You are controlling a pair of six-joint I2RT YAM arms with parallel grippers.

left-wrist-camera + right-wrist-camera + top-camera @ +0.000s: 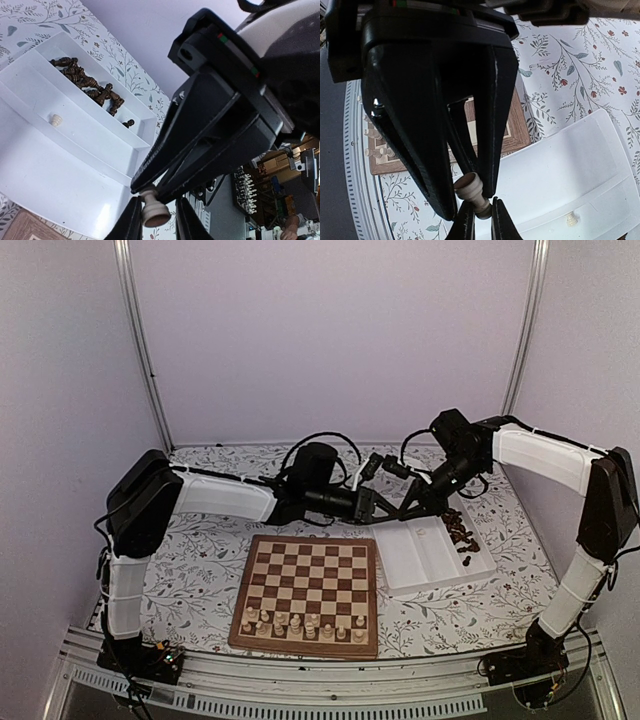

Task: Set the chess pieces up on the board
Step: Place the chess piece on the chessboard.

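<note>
A cream chess piece [156, 212] hangs in the air between both grippers above the white tray [430, 562]. My right gripper [480, 216] is shut on the narrow top of the piece [472, 187]. My left gripper [159, 220] stands around its wide base: one finger touches it, and a small gap shows at the other. In the top view the two grippers meet at the tray's far left corner, left gripper [385, 502] and right gripper [410, 502]. The board [310, 570] lies in front, with several cream pieces [300, 624] on its two nearest rows.
Dark pieces [92, 85] lie heaped in the tray's right compartment [460, 530]. One cream piece [55, 119] lies alone in the middle compartment, also in the right wrist view [571, 217]. The board's brown border [515, 135] runs close to the tray's left side.
</note>
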